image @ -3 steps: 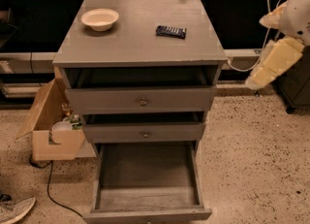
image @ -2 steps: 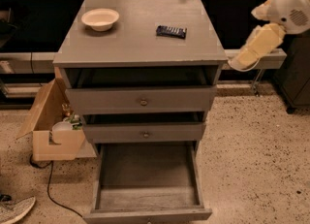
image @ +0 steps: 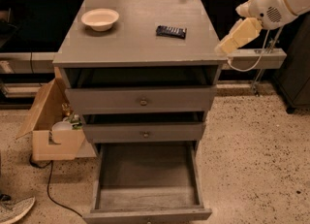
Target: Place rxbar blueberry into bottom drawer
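Clearly the rxbar blueberry (image: 171, 31) lies apart from the tool (image: 226, 46) at the cabinet (image: 131, 48) edge, state untellable.

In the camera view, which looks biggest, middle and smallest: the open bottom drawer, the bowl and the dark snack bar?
1. bottom drawer, biggest by far.
2. bowl.
3. rxbar blueberry, narrower and much thinner than the bowl.
The end effector hovers by the right edge of the cabinet top.

Speckled beige floor (image: 252, 160). Open cardboard box (image: 53, 138) left of grey cabinet (image: 135, 39); black cable (image: 49, 184) near it. Dark shelving (image: 34, 24) behind. Gripper (image: 226, 47) at cabinet's right edge.
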Robot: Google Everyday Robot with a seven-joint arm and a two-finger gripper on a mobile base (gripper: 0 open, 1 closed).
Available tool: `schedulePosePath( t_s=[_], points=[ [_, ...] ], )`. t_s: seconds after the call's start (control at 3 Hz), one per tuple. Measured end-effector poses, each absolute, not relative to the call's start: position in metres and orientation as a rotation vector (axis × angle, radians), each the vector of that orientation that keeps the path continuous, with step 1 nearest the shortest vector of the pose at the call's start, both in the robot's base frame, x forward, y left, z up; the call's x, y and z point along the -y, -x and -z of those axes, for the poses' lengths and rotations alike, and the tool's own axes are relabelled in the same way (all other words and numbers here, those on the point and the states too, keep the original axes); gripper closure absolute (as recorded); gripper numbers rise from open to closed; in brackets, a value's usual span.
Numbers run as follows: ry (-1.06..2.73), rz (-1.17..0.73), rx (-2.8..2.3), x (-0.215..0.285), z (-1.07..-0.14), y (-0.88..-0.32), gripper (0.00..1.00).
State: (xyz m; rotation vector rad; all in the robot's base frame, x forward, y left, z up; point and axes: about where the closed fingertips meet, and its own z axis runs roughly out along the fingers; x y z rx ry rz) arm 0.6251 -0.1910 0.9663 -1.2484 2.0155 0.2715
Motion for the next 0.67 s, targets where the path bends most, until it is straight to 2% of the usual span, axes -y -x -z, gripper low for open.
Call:
schedulePosePath(
  t_s=[0.33,0.67],
  points=[
    [1.251,-0.297,-1.958,0.18,-0.962,-0.653,0.0],
    [1.249,-0.36,-1.881,0.157,-0.947,-0.712,0.0]
  ],
)
